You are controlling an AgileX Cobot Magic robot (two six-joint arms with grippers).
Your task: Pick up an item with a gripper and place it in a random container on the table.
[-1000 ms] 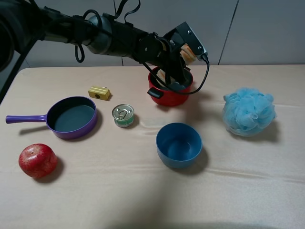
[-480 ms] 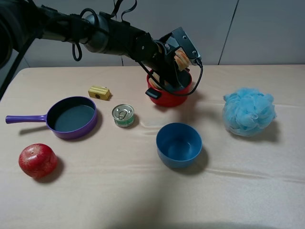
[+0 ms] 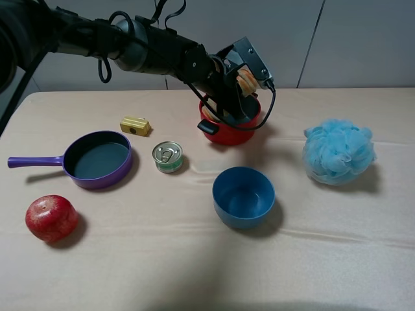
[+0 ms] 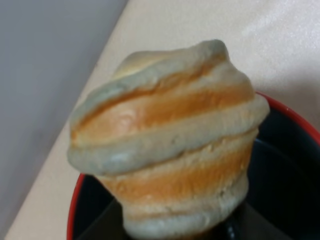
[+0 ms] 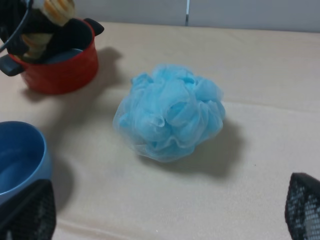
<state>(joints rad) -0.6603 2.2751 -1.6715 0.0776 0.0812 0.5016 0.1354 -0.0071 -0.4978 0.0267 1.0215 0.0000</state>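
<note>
Exterior high view. The left tool [image 3: 235,97], at upper centre of the frame, was closed around the toy bread loaf [image 3: 247,79] and held it over the mouth of the red pot [image 3: 230,131]. The loaf stood tilted, its upper end above the rim. Whether its lower end touched the pot's bottom could not be told. In the left wrist view the ribbed loaf [image 4: 165,145] filled the frame, with the pot's red rim [image 4: 295,125] and dark inside behind it.

The right tool [image 5: 165,212] stood wide, with nothing between its fingertips [image 5: 25,210], over bare counter [image 3: 324,259] near a blue mesh sponge [image 5: 170,112]. Also on the counter were:
- a blue bowl [image 3: 243,196]
- a tin can [image 3: 167,157]
- a purple pan [image 3: 100,159]
- a yellow block [image 3: 135,125]
- a red apple [image 3: 50,218]
</note>
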